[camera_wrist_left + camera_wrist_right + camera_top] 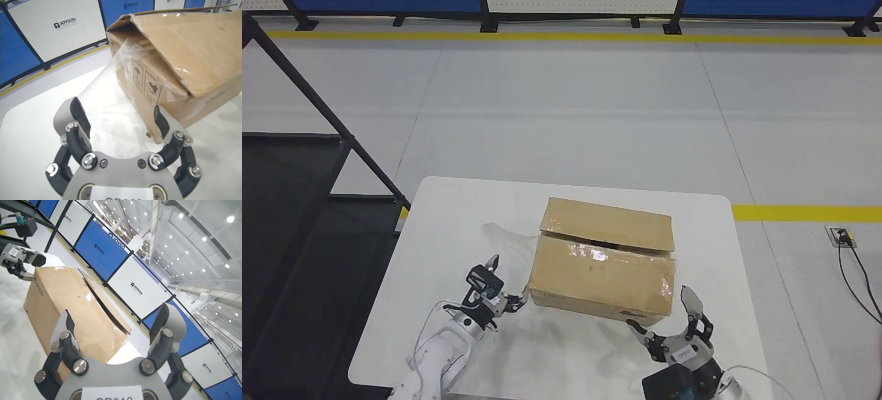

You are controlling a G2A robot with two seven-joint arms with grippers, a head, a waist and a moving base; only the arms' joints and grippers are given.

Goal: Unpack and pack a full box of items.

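White table (442, 250) first, rounded at the corners, bearing one cardboard box (604, 258) a little right of its middle. Lies with the long axis running side to side across the table, turned slightly so the right end comes nearer the robot. Top flaps closed but not sealed: a dark slit gapes along the long axis, and the near flap bows upward. Broad bare surface to the left of the box, a narrower strip to its right and along the far edge, and a band of free table on the near side where both arms sit. Left gripper (504, 285) low over the table at the box's near-left corner, aimed at the short end wall, fingers spread wide with nothing between them; one pad (160, 121) just beside that bottom corner, possibly touching, though the angle leaves this unclear. Right gripper (662, 312) near the near-right corner, tilted upward toward the box, fingers likewise wide apart and holding nothing. Smallest, a loose strip of clear tape (130, 51) hanging crumpled from the flap edge at the left end.
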